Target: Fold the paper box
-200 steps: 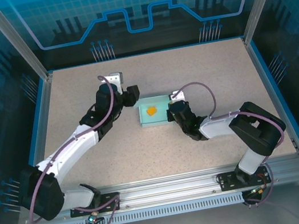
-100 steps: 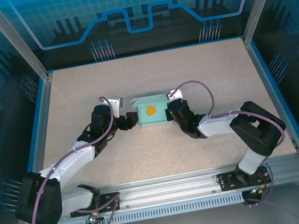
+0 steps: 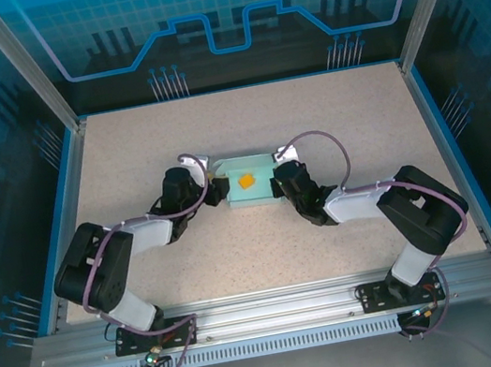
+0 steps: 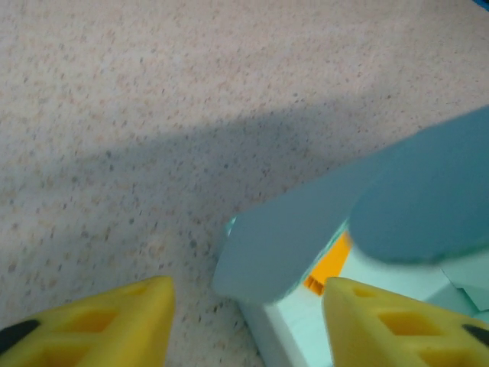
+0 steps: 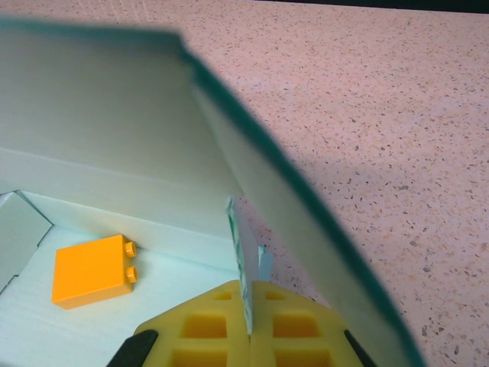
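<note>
The paper box (image 3: 259,192) is a pale light-blue shallow tray in mid-table with a small orange block (image 3: 246,181) inside. My left gripper (image 3: 220,190) sits at its left end, open. In the left wrist view the yellow fingers (image 4: 107,321) straddle the box's corner: one is outside above the table, the other over the interior, and a raised flap (image 4: 283,245) stands between them, touching neither. My right gripper (image 5: 250,289) is shut on the thin right side wall (image 5: 243,252) of the box. A large flap (image 5: 114,107) rises beyond it, and the orange block (image 5: 92,269) lies on the box floor.
The speckled beige table (image 3: 337,110) is bounded by blue side rails and a metal frame. Both arms reach inward from the near edge and meet at the box. Open surface lies behind and to both sides of the box.
My left arm swung down from the back left and brought its gripper to the box's left end, jaws narrowing somewhat. The right gripper and the box stayed put.
</note>
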Controlling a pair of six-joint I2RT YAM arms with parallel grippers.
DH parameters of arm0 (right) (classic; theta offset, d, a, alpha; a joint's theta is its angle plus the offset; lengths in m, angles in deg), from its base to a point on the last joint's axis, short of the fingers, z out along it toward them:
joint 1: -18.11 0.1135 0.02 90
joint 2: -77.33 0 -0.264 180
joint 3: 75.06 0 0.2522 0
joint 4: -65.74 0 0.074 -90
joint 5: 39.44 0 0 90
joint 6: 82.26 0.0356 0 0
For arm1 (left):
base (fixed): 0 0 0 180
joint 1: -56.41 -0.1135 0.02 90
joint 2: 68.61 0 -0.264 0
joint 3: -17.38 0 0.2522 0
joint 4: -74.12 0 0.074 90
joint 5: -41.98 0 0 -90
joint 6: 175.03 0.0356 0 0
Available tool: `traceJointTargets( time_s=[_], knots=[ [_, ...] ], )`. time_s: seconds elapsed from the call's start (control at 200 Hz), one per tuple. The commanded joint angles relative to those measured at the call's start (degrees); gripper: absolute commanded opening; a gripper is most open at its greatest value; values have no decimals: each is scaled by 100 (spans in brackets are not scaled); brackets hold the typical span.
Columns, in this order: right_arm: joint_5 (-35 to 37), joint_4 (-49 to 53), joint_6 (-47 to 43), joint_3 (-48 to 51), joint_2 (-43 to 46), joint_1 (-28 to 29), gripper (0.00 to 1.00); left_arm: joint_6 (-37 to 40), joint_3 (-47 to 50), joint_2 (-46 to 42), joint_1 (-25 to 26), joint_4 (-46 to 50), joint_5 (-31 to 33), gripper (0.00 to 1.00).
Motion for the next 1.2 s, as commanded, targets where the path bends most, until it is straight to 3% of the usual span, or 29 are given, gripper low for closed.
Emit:
traceJointTargets(
  time_s=[0.0, 0.12, 0.37, 0.655, 0.855, 1.196],
  knots=[
    [-55, 148, -32, -77, -46, 6, 2, 84, -193, 96, -52, -440, -281, 48],
    [-72, 151, -33, -77, -77, 3, 2, 84, -193, 117, -53, -514, -284, 43],
    [-87, 192, -9, -129, -95, 0, 2, 35, -333, 110, -52, -424, -441, 22],
    [-88, 530, 120, -412, -87, 7, 2, -749, -596, -31, -16, 40, -368, 9],
    [3, 1052, 454, -765, -129, 16, 1, -1486, -649, -64, 355, 201, 591, 4],
    [206, 1895, 969, -1453, -333, 13, 1, -2098, -899, 71, 1091, 614, 2371, 0]
  ],
)
